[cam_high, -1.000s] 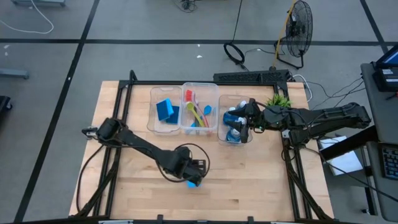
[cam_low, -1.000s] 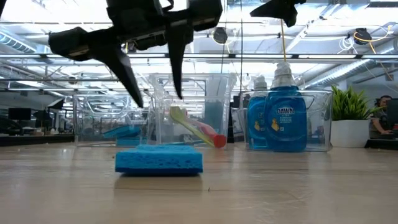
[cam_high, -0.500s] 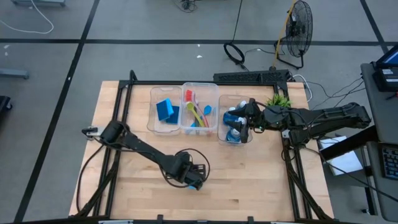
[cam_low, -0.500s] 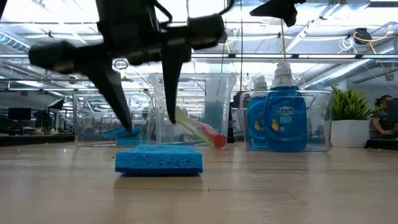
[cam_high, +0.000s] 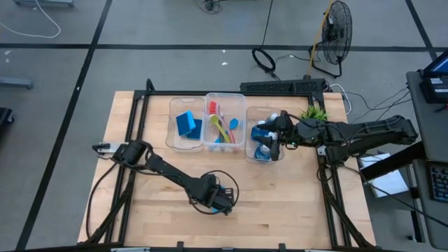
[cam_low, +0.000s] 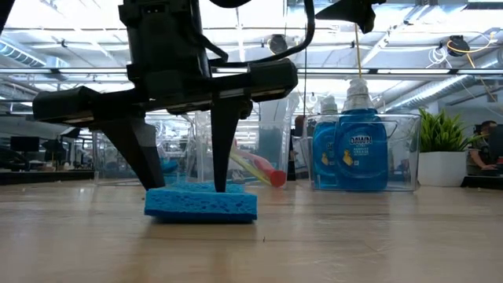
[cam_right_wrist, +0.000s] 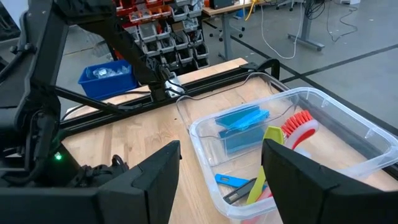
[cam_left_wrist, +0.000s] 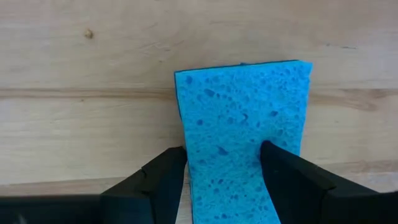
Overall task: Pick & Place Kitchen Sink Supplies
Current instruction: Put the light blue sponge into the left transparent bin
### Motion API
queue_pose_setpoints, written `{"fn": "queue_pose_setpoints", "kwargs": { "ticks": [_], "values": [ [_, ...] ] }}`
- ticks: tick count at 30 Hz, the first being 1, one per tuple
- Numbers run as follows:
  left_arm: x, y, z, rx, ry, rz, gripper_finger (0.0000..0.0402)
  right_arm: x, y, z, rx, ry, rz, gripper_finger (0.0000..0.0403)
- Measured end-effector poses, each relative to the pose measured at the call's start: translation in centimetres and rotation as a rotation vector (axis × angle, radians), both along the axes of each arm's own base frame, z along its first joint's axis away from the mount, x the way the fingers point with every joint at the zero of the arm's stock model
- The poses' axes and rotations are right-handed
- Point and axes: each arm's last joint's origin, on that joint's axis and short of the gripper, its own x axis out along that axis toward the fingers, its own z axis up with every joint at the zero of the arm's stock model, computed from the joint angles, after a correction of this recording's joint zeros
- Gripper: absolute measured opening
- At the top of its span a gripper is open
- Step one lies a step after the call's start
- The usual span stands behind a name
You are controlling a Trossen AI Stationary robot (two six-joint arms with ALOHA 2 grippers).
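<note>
1. Looking at the pale wooden desk (cam_high: 294, 203), the left gripper (cam_low: 182, 179) is down over the one flat bright-blue rectangular sponge (cam_low: 201, 203) left loose on the boards near the front edge. Its fingers are part-way open, one at the sponge's left edge and the other over the foam, tips about at the sponge's top face. From the left wrist view one looks beside the foam and the other over it, rather than squeezing it, so I'd say it isn't gripped yet.

2. Done so far, as far as I can see: the left clear plastic bin (cam_high: 186, 127) has blue sponges in it, the middle clear bin (cam_high: 225, 126) holds the slim long-handled brushes (cam_high: 222, 127) in red, yellow-green and blue, and the right clear bin (cam_high: 264, 143) has small blue soap bottles with pale caps (cam_low: 350, 149) standing in it.

3. The right gripper (cam_high: 278, 137) hangs over that bottle bin, fingers apart with nothing between them.

4. What's left, I reckon, is just this last sponge: close on it, lift it, drop it in the sponge bin. Looks nearly finished.

5. Small green potted plant (cam_low: 442, 149) sits off at the back right, not part of the job.
</note>
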Motion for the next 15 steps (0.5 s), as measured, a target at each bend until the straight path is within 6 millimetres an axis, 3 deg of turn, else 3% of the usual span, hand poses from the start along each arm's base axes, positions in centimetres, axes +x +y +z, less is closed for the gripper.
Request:
{"fn": "queue_pose_setpoints", "kwargs": {
  "ticks": [15],
  "values": [
    [0.05, 0.02, -0.20, 0.020, -0.012, 0.014, 0.0212, 0.00, 0.03, -0.01, 0.007, -0.001, 0.000, 0.0212]
  ]
}}
